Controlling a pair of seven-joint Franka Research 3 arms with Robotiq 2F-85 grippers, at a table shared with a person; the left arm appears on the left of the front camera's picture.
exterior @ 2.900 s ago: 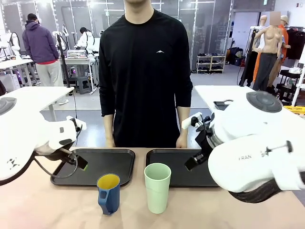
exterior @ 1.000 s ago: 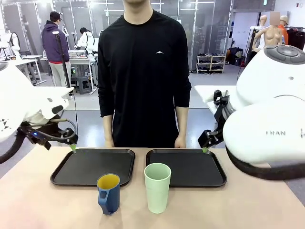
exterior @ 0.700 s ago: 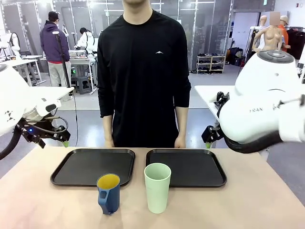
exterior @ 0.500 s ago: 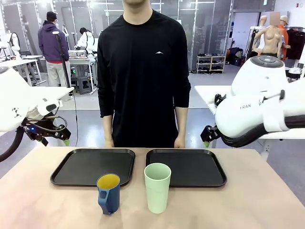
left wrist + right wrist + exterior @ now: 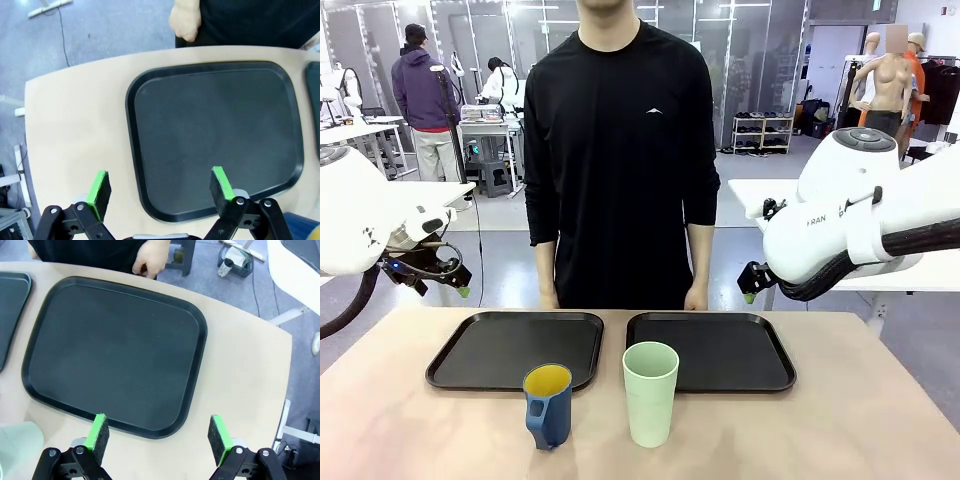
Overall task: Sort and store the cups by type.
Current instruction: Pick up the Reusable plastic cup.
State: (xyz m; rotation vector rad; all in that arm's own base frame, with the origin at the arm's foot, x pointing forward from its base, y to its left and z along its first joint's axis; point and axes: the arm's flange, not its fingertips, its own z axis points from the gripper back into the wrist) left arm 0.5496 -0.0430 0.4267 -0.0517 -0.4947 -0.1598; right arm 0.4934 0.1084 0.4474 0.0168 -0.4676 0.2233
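Standing upright, smooth mint tumbler [image 5: 650, 392], squat handled blue mug [image 5: 549, 405], L claw [image 5: 159, 174], R claw [image 5: 157, 418] both agape

table [image 5: 865, 432] | left tray [image 5: 510, 346] | right tray [image 5: 722, 350] | blue mug [image 5: 549, 416] — mint tumbler [image 5: 650, 402]

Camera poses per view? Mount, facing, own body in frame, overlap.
Front: fixed between the arms, facing the person across the table; left gripper and right gripper raised at the sides.
Left wrist: looks down on the left tray; own open fingers.
Right wrist: looks down on the right tray; own open fingers.
Shared: front and wrists all see both trays.
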